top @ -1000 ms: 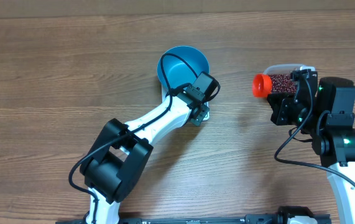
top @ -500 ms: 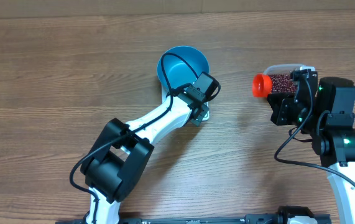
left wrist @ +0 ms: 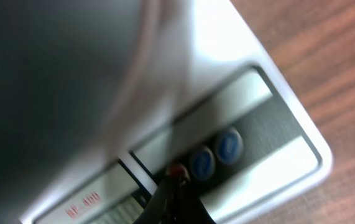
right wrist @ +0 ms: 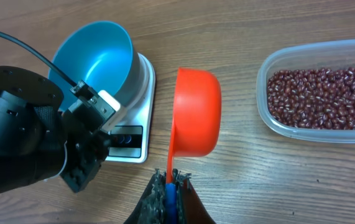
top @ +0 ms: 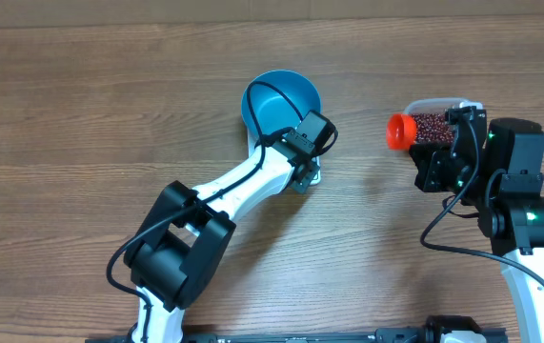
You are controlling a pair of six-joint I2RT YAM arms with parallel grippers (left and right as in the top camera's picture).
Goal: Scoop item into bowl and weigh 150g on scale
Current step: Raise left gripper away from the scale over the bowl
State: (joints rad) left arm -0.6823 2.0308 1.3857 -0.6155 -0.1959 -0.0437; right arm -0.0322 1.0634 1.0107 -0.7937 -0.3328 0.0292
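A robotics lab bench: wood-grain table (top: 62, 105) with cabled left arm (top: 238, 183) and right arm (top: 529, 221) at its edge.

Our left arm (top: 243, 178) reaches diagonally up and to the right from its base at the near edge. Its wrist is bent downward, and the left gripper (left wrist: 176, 177) is pinched fully together with nothing between the fingers. Our right arm (top: 524, 217) is folded at the right side, with the right gripper (right wrist: 170, 182) clamped tight on the handle of an orange scoop (right wrist: 197, 112).
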